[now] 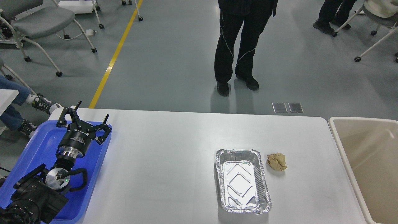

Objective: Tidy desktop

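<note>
The white desktop (161, 161) fills the lower half of the head view. On it at the right stand an empty silver foil tray (242, 180) and, just to its right, a crumpled tan paper ball (276, 161). My left gripper (91, 113) is open and empty, held over the far corner of the blue plastic tray (37, 143) at the table's left end, far from the foil tray and the paper ball. My right arm and gripper are out of view.
A beige rectangular bin (370, 165) stands against the table's right end. A person in black (239, 46) stands on the floor beyond the far edge. Chairs (37, 21) and a yellow floor line (115, 56) lie at the back left.
</note>
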Controlling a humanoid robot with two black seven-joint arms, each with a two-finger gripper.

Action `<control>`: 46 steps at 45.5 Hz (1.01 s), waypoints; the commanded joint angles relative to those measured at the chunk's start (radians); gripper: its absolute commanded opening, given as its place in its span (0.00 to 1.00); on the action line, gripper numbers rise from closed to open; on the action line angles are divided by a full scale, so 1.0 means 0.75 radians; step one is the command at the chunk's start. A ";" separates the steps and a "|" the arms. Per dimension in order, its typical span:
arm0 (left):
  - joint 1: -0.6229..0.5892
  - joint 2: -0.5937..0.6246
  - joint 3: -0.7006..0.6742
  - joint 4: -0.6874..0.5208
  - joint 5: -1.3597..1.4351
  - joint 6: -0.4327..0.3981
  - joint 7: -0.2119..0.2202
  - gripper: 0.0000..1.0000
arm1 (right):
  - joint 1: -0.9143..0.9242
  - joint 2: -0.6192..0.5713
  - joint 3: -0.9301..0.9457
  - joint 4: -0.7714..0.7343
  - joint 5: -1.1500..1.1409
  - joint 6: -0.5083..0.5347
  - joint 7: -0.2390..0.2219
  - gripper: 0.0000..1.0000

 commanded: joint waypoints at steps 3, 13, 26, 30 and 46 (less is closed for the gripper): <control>0.000 0.000 0.000 0.000 0.000 0.000 0.000 1.00 | -0.120 0.134 0.039 -0.008 0.009 -0.090 -0.004 0.00; 0.000 0.000 0.000 0.000 0.000 0.000 0.000 1.00 | -0.150 0.144 0.084 -0.006 0.001 -0.088 -0.002 0.00; 0.000 0.000 0.000 0.000 0.000 0.000 0.000 1.00 | -0.157 0.144 0.086 -0.006 0.001 -0.084 -0.002 0.00; 0.000 0.000 0.000 0.000 0.000 0.000 0.000 1.00 | -0.157 0.144 0.086 -0.006 0.001 -0.088 -0.002 0.00; 0.000 0.000 0.000 -0.002 0.000 0.000 0.000 1.00 | -0.165 0.161 0.084 -0.032 -0.003 -0.123 0.000 0.95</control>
